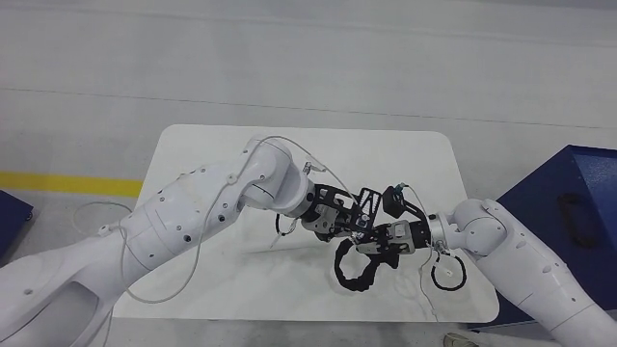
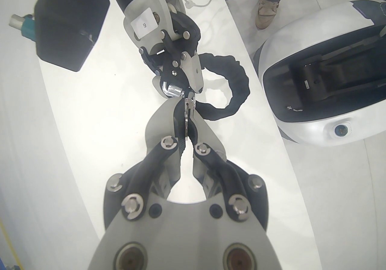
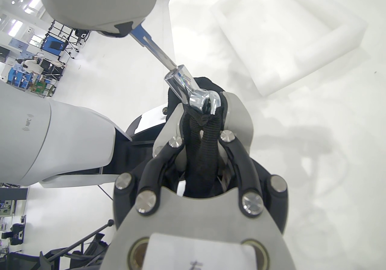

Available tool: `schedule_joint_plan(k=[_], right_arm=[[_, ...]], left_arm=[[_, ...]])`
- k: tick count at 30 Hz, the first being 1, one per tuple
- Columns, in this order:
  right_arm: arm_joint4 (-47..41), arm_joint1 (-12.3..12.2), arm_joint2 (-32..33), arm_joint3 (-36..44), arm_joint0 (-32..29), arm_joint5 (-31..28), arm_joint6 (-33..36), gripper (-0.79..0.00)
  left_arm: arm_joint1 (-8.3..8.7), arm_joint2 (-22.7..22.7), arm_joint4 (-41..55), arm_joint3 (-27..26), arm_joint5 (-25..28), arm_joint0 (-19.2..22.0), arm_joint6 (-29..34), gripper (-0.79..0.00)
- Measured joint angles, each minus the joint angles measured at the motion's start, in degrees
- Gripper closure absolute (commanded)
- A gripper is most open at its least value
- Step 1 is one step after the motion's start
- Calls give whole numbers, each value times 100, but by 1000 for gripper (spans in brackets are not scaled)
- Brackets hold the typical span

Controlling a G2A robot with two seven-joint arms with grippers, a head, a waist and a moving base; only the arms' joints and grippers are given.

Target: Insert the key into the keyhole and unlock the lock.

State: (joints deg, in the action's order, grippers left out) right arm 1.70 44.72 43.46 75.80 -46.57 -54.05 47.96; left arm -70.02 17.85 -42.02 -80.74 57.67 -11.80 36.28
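My two grippers meet above the middle of the white table [image 1: 241, 145]. The left gripper [image 2: 184, 102] is shut on a flat metal key [image 2: 187, 116] with a blue head. The key's blade [image 3: 153, 48] sits with its tip in the end of the chrome lock cylinder [image 3: 181, 81]. The right gripper [image 3: 203, 105] is shut on the lock where the chrome head joins its black fabric-covered cable [image 2: 232, 87]. The cable hangs in a loop [image 1: 352, 270] above the table. In the top view the left gripper [image 1: 355, 214] comes from the left and the right gripper [image 1: 384, 236] from the right.
A shallow white foam tray [image 3: 289, 30] lies on the table beyond the lock. A thin white wire [image 1: 424, 294] trails across the table by the right arm. A dark blue block [image 1: 578, 202] stands off the table's right edge.
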Motion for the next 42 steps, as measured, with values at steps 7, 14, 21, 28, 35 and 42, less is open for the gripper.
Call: schedule_joint_plan(k=[7, 14, 21, 28, 35, 42], right_arm=[[19, 12, 29, -4, -10, -1, 7, 0], [43, 24, 69, 10, -39, 20, -47, 0], [171, 25, 153, 45, -100, 21, -170, 0], [305, 18, 224, 115, -181, 29, -245, 0], [403, 9, 296, 161, -241, -16, -282, 0], [449, 2, 362, 191, -306, -57, -337, 0]], left_arm=[[-12, 67, 8, 29, 34, -54, 9, 0], [-39, 80, 35, 81, 33, -71, 48, 0], [-64, 116, 73, 127, 19, -109, 144, 0], [-106, 106, 126, 153, 23, -132, 279, 0], [-151, 97, 215, 198, 0, -136, 415, 0], [-224, 45, 386, 299, 28, -107, 568, 0]])
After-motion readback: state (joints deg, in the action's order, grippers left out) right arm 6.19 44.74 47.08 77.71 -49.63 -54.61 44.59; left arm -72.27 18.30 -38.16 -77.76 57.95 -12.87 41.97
